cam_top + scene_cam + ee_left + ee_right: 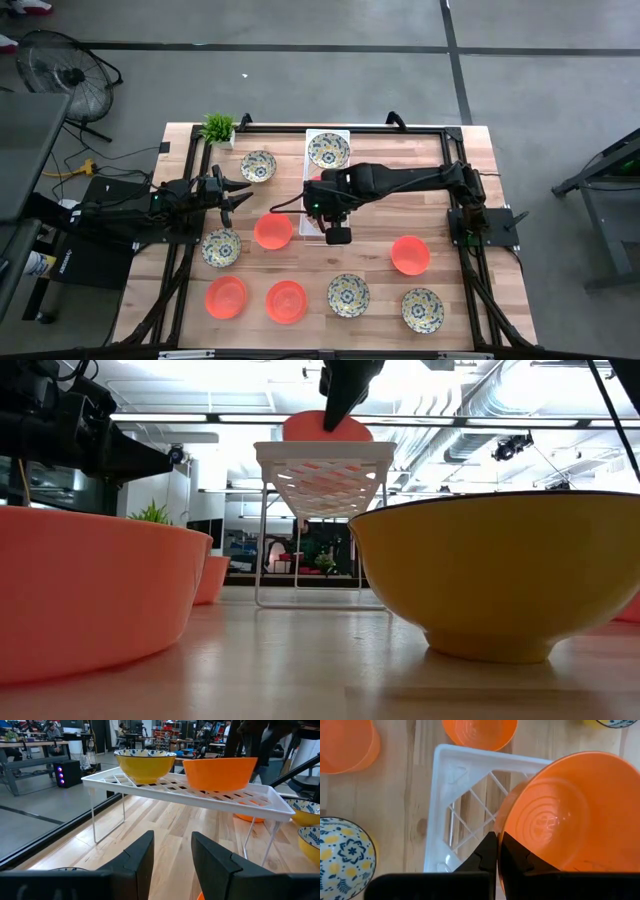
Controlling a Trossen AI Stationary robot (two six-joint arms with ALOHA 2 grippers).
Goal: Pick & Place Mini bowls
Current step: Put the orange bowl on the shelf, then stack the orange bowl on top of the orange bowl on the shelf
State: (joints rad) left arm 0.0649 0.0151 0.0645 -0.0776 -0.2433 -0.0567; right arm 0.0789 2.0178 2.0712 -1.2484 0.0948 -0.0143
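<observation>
Overhead, right gripper (497, 851) pinches an orange bowl (555, 815) on the white rack (452, 795).

Two matte black, tube-segmented arms with bulkier joint housings rise from dark frame bases at the 9 and 3 o'clock edges of the tabletop (480, 150). Black cables run along the right arm; a small green light glows on each. The left hand (171, 857) ends in two tapered black fingers. The right hand (497, 855) shows angular dark fingers; any markings are apparently too small to read.
</observation>
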